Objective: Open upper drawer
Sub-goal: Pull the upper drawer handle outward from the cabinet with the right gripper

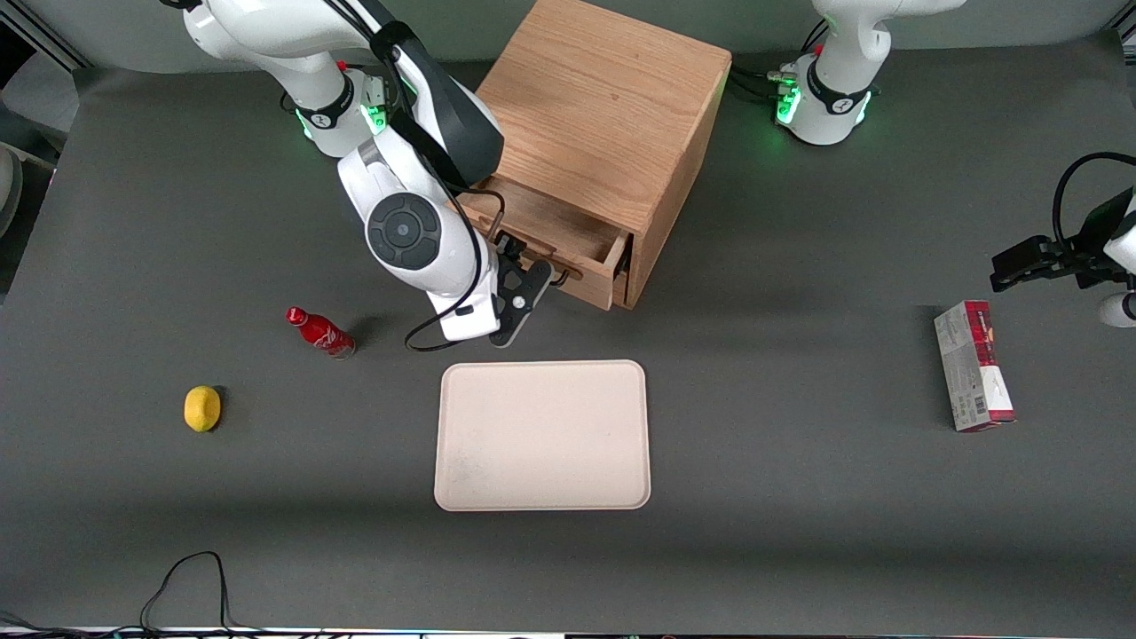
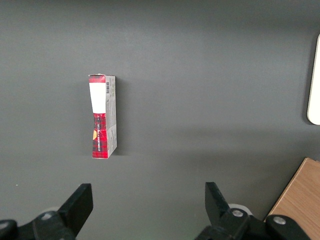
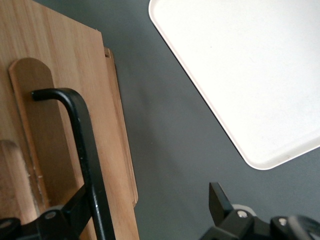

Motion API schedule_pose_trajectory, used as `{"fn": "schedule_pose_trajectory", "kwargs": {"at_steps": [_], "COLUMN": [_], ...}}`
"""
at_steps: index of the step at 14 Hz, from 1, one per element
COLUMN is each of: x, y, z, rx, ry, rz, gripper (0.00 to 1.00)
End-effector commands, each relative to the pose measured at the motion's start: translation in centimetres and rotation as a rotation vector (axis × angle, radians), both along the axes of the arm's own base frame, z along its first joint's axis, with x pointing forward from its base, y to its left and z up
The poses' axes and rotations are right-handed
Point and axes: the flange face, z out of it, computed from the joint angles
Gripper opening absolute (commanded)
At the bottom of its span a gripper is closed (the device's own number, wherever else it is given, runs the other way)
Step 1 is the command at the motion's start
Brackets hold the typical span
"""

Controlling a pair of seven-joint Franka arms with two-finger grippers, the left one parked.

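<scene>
Pincer point(image 1: 552, 273) spread wide at the handle point(image 3: 82, 150) of the part-open upper drawer point(image 1: 568, 240); bare table toward the tray point(image 1: 542, 435)

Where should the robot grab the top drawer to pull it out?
By the thin black handle on the upper drawer's front panel, coming from in front of the cabinet. The bar stands off the wood, leaving a gap for a finger on each side of it. The gripper is open around that bar, and the drawer is already partly out.
</scene>
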Motion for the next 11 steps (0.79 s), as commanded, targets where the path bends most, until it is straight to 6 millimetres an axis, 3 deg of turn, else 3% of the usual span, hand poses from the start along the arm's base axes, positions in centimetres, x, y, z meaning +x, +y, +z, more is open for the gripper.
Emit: {"fn": "schedule_pose_trajectory", "kwargs": {"at_steps": [1, 11], "x": [1.6, 4.7], "y": [-0.6, -2.1], "z": [0.1, -0.2], "rx": [0.024, 0.045], "ry": [-0.013, -0.039], "rz": [0.015, 0.007], "gripper": [1.0, 1.0]}}
